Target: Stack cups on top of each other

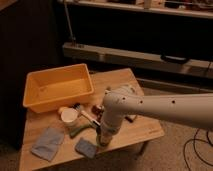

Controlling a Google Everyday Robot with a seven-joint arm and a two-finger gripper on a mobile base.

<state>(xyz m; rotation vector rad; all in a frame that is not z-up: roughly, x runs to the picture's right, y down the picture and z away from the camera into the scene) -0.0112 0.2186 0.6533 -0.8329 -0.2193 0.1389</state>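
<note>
My white arm reaches in from the right and bends down to the wooden table [142, 131]. Its gripper [101, 137] sits low over the table's front middle, just right of a blue-grey cloth [86, 147]. A pale green shape [78, 131], which looks like the green cup lying on the table, rests just left of the gripper. A small dark reddish-brown object [97, 108], possibly the dark cup, stands behind it and is partly hidden by the arm. A pale round bowl [69, 115] stands upright to the left. I cannot see anything held.
A yellow plastic bin [59, 87] fills the table's back left. A larger blue-grey cloth [48, 142] lies at the front left corner. A thin stick-like item [86, 118] lies between bowl and arm. Dark shelving runs behind the table, and cables lie on the floor at right.
</note>
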